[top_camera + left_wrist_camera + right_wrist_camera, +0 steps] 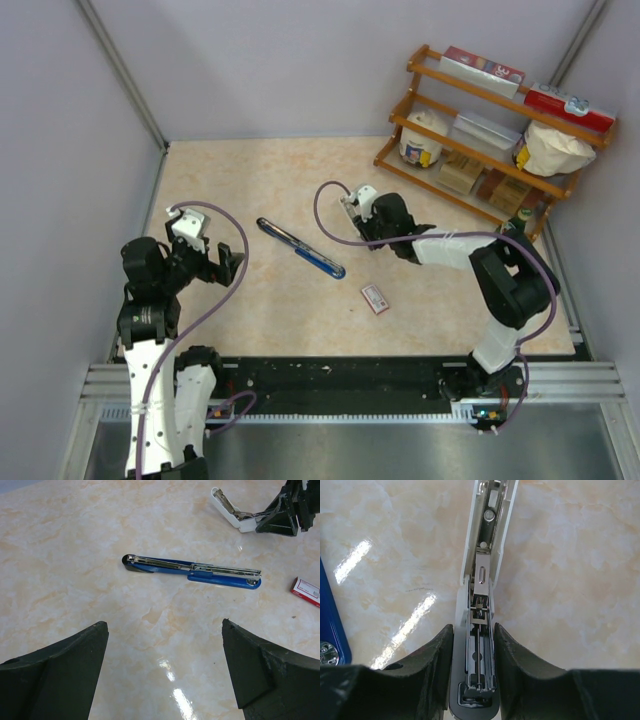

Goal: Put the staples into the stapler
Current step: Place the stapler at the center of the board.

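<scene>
on marbled table (250,180), right gripper (472,630) pinches white stapler (490,525), left gripper (164,625) spread, staple box (305,591) lettering unreadable.

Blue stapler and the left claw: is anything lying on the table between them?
Nothing. The left wrist view shows only bare table between the open left claw and the blue stapler, which lies opened out flat.

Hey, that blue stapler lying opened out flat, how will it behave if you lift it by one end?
It likely folds at the hinge: the blue stapler lies opened out straight, its two arms joined mid-length. Pushed, it probably slides rather than rolls, since it lies flat on the glossy table.
</scene>
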Controlling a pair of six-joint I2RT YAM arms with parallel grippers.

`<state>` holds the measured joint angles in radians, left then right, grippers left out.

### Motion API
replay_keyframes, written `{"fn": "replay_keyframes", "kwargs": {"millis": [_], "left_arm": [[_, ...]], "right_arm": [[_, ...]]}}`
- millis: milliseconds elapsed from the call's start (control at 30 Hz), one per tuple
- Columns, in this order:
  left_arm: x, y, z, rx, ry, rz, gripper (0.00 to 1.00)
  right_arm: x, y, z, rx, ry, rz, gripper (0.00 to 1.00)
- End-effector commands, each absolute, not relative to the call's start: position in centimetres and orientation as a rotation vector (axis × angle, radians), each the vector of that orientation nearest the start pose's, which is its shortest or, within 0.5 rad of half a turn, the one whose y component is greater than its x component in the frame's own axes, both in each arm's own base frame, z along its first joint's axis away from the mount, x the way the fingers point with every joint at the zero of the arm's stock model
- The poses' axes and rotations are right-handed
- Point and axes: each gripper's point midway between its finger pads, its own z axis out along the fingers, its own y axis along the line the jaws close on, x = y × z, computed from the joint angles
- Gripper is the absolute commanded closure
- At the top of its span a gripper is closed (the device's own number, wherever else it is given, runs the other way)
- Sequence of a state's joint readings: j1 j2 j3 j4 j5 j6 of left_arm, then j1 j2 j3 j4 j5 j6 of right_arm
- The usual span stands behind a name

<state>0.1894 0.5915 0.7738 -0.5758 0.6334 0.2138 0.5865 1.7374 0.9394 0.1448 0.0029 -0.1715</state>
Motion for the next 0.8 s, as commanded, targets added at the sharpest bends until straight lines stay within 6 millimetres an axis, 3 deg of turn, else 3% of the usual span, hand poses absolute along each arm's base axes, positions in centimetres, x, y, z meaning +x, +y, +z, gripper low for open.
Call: {"fn": "replay_keyframes", "kwargs": {"millis": [0,167,500,767], "left_arm": [[23.97,-5.02,25.14,0.443,1.798,-0.308,0.01],[23.96,-5.0,25.23,0.442,1.795,-0.305,0.01],[23.94,-5.02,25.17,0.44,1.796,-0.309,0.01],[23.95,-5.09,25.19,0.443,1.796,-0.314,0.01]], "right_arm": [[37.35,25.17,4.87,-0.848,2.122,0.241,0.63],[37.32,25.17,4.87,-0.846,2.131,0.242,0.61],[37.25,25.13,4.81,-0.846,2.131,0.242,0.66],[37.25,25.16,4.92,-0.846,2.131,0.244,0.61]]}}
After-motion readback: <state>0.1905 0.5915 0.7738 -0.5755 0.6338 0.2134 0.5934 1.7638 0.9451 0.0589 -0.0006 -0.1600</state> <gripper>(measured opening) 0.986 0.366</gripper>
